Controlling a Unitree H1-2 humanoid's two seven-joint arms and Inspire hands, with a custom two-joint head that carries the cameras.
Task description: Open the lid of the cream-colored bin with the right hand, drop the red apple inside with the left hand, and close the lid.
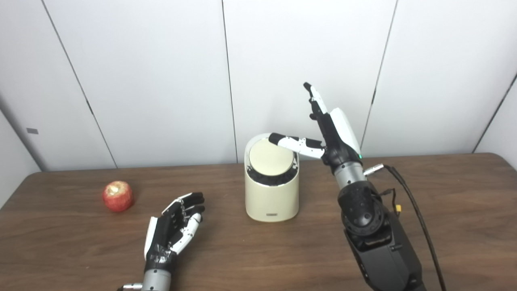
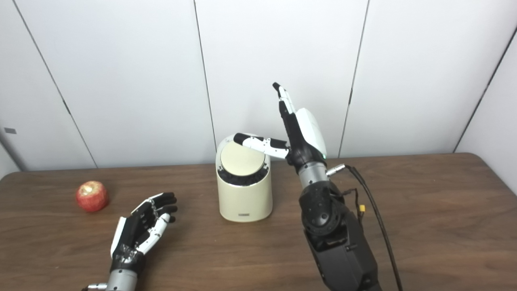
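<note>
Cream-colored bin [image 1: 272,194] sits mid-table, lid [image 1: 270,158] down — the right hand [image 1: 329,133] is raised beside it at 2 o'clock, fingers spread upward, thumb reaching over the lid's far edge. Red apple [image 1: 118,196] rests out at 9 o'clock; the left hand [image 1: 174,228] hovers empty — fingers loosely apart — at 7 o'clock.

Apple [image 1: 117,196] far left on the table [image 1: 444,210], bin [image 1: 272,190] at centre, well apart.

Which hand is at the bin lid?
The right hand: its thumb reaches over the lid of the bin. The left hand hovers half-open beside the apple.
</note>
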